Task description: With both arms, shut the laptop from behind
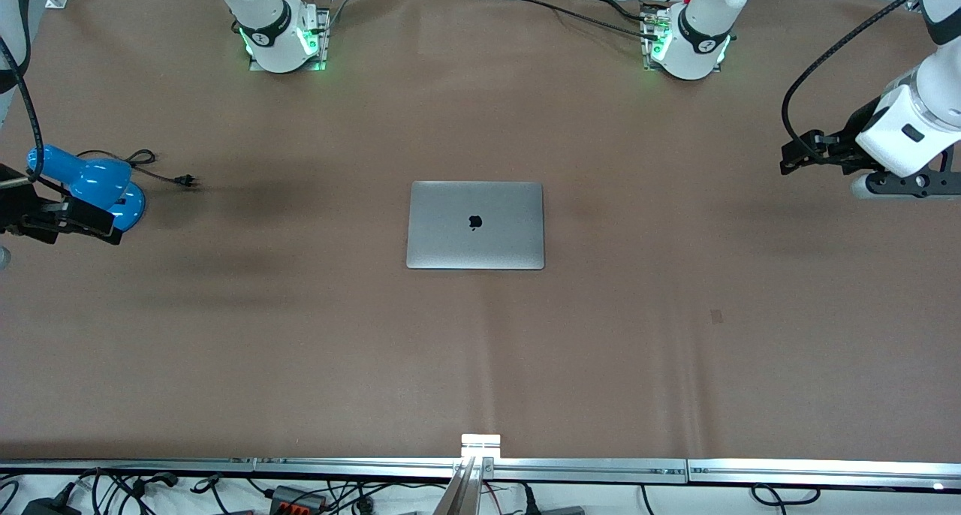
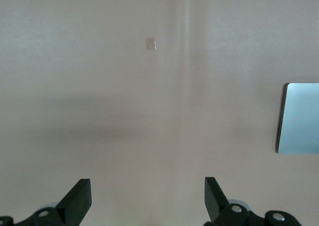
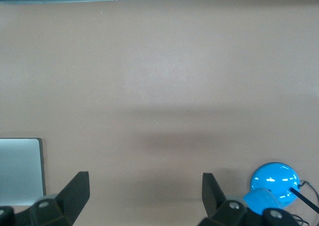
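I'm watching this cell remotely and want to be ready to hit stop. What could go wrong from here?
1. The laptop already lies shut, so any further downward push would likely just load its lid.
2. The right gripper, fingers open, hangs over the blue lamp; lowering or swinging might knock it or snag its cord.
3. The left gripper, open over bare brown table cover at its arm's end, seems the least risky.

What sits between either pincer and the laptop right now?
Nothing visible. The laptop lies shut and flat mid-table, with bare brown cloth toward both ends. The left pincer and right pincer are open, up at their own ends of the table. The blue lamp lies under the right arm, off that path.
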